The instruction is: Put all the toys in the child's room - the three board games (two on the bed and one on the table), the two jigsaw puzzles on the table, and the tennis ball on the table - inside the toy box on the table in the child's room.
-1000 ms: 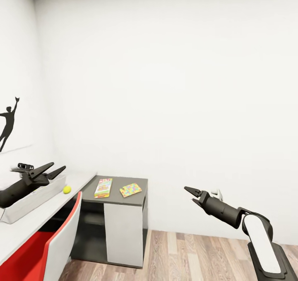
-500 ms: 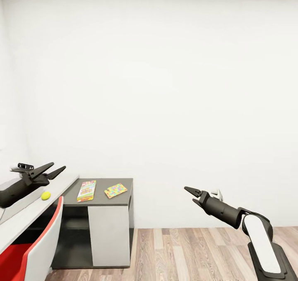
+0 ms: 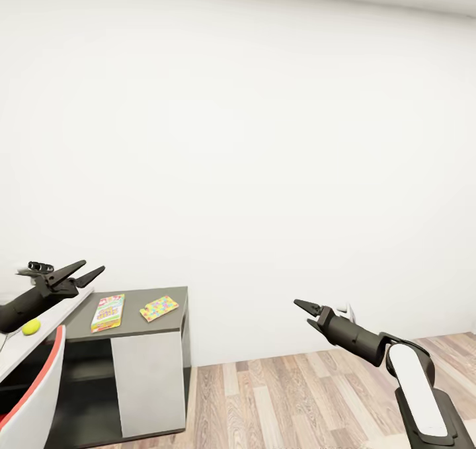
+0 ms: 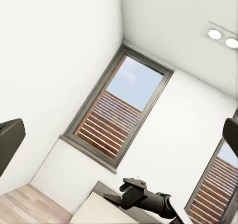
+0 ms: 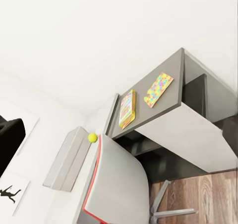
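A white-walled room with a wood-plank floor, seen from the robot's head. The black left claw (image 3: 82,272) hangs at about 9 o'clock with its two fingers spread and nothing between them; the black right claw (image 3: 305,309) sits at about 4 o'clock, empty, too slim in profile to tell how far it gapes. The small yellow-green tennis ball (image 3: 30,327) lies on the pale grey-white tabletop (image 3: 20,350) just below the left claw, making the left arm the nearer by judgement. On the lower dark grey-topped cabinet (image 3: 132,317) at 8 o'clock lie a thin bright-covered rectangular board game box (image 3: 108,312), long axis pointing toward the wall, and a flat multicoloured jigsaw puzzle sheet (image 3: 158,308) beside it, apart. A red-and-white chair back (image 3: 33,409) stands between robot and tabletop
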Motion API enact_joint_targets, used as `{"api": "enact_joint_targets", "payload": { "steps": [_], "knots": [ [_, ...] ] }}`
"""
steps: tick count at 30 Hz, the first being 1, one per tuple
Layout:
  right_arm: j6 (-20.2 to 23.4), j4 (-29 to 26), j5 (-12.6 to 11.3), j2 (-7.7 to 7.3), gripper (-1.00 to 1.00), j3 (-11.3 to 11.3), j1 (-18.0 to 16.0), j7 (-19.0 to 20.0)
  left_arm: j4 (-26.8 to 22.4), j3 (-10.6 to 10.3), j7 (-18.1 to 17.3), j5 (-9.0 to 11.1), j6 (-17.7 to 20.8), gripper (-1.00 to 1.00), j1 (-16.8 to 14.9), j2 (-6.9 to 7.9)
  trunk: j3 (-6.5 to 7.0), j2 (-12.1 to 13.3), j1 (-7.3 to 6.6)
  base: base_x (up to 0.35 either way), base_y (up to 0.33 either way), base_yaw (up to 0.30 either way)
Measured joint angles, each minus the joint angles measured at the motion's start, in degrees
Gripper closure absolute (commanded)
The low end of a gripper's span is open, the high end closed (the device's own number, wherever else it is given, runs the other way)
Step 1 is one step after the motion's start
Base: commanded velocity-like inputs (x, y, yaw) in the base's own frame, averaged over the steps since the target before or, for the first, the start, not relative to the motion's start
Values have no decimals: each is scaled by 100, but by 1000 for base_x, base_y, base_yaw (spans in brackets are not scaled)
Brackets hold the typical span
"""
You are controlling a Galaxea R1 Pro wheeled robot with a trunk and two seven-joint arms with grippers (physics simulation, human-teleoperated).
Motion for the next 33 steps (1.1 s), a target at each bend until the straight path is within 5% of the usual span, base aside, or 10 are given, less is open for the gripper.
{"api": "enact_joint_targets", "payload": {
  "steps": [33],
  "knots": [
    [-1, 12, 0, -5, -100, 0, -4, -1, -2, -1, 0, 0, -8, -100, 5, -9, 0, 0, 1, -44, 18, -281]
  ]
}}
